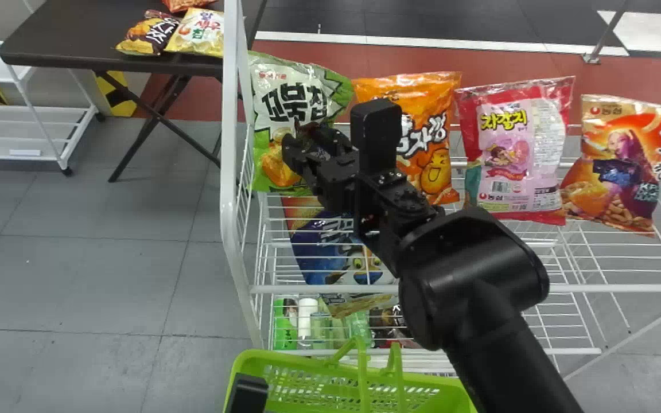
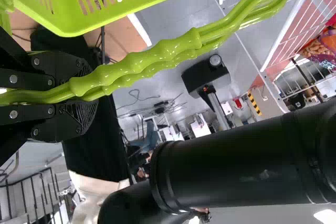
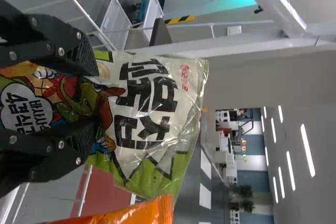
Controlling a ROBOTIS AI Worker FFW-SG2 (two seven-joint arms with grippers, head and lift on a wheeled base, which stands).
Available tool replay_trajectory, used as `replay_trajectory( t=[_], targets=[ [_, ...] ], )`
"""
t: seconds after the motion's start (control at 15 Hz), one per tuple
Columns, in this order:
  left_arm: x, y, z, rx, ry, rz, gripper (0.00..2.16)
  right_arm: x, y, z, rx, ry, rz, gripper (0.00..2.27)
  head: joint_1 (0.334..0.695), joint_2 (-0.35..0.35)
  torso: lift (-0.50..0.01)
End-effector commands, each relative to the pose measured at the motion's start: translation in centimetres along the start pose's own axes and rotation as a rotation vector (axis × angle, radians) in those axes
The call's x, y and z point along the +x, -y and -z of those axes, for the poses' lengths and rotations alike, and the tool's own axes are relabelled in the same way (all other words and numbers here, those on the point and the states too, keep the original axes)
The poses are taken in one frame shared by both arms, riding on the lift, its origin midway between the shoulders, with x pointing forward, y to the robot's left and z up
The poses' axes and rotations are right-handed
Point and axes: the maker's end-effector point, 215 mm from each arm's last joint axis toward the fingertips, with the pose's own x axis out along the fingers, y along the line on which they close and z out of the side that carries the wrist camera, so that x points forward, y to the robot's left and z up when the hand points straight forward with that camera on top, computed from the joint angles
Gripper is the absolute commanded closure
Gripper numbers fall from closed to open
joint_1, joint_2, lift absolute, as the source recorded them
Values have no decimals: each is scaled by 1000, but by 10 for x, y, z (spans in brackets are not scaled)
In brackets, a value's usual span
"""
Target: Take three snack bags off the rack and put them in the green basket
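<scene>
Head view: green-white snack bag [image 1: 261, 115] is upright on the rack [image 1: 229, 172], at its left end.
Right gripper [image 1: 300, 140]: jaws wide apart, the bag between them; if they touch it, I cannot tell.
Left gripper [image 1: 248, 393]: jaws closed on handles [image 2: 189, 43] of green basket [image 1: 445, 390].
</scene>
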Motion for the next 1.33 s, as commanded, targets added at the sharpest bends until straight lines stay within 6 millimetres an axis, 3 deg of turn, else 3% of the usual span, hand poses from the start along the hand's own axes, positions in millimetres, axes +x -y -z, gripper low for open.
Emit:
replay_trajectory(
  t=[0.0,0.33,0.47,0.6,0.67,0.8,1.0,1.13,1.27],
  targets=[
    [2,2,0,0,0,4,1126,-10,-10,0,-1,-1,-39,2243,695,-24,-22],
    [6,3,2,-1,-3,4,1126,-21,-20,11,7,-26,-112,2243,695,-12,-22],
    [7,4,3,-3,-2,4,1126,-40,-25,1,7,6,-111,2243,695,-19,-22],
    [6,4,4,-2,-3,1,1126,-76,-27,-10,-40,32,-74,2243,695,-30,-22],
    [7,4,4,-2,-3,2,1126,-94,-17,-16,-63,46,-42,2243,695,-37,-22],
    [9,6,4,2,-6,4,1126,-141,21,-29,-84,59,37,2243,695,-93,-22],
    [10,4,2,6,-8,5,1126,-218,90,-28,-39,20,159,2243,695,-226,-22],
    [11,3,0,5,-2,3,1126,-270,112,-22,18,-33,175,2243,695,-350,-22],
    [10,1,-3,-3,11,-2,1126,-309,121,-10,37,-83,187,2243,695,-350,-22]
  ],
)
